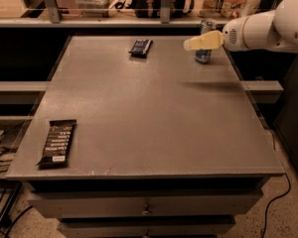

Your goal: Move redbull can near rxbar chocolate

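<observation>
The redbull can [203,57] stands at the far right edge of the grey table [154,113], partly hidden by the gripper [201,42] crossing it; it is not gripped. The rxbar chocolate [58,143] lies at the near left corner, well apart. A smaller dark bar [141,47] lies at the far edge, cluttered shelves [139,19] behind.

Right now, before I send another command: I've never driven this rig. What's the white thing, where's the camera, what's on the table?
The white thing at the picture's right is the robot's single arm. Its gripper is the pale tip, hanging over the far right corner of the grey table. There is one camera, looking down across the table from its near side; its mount is not known. The redbull can stands upright just behind the gripper; it is not gripped. The rxbar chocolate lies flat at the near left corner. A smaller dark bar lies near the far edge.
</observation>
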You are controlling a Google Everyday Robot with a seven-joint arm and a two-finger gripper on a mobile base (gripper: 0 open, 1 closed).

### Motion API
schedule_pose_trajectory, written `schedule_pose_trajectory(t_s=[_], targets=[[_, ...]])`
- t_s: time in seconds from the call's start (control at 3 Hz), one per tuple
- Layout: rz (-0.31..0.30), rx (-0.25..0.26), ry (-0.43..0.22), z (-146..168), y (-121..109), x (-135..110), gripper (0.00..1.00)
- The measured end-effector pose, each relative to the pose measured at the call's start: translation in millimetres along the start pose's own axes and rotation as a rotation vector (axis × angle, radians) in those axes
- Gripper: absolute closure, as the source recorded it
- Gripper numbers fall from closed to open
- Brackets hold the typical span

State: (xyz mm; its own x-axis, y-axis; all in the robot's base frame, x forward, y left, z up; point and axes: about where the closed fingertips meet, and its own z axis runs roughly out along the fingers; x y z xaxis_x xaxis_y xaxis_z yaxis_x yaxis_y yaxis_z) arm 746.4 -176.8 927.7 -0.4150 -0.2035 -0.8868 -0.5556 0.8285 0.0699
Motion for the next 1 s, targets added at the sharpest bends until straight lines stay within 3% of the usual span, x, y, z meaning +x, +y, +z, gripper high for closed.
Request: schedule_pose_trajectory(t_s=[0.33,1.0], targets=[[-0.012,0.012,-0.043,29,-11,-4,0.00],[-0.090,0.034,-0.041,59,-15,-14,0.41]])
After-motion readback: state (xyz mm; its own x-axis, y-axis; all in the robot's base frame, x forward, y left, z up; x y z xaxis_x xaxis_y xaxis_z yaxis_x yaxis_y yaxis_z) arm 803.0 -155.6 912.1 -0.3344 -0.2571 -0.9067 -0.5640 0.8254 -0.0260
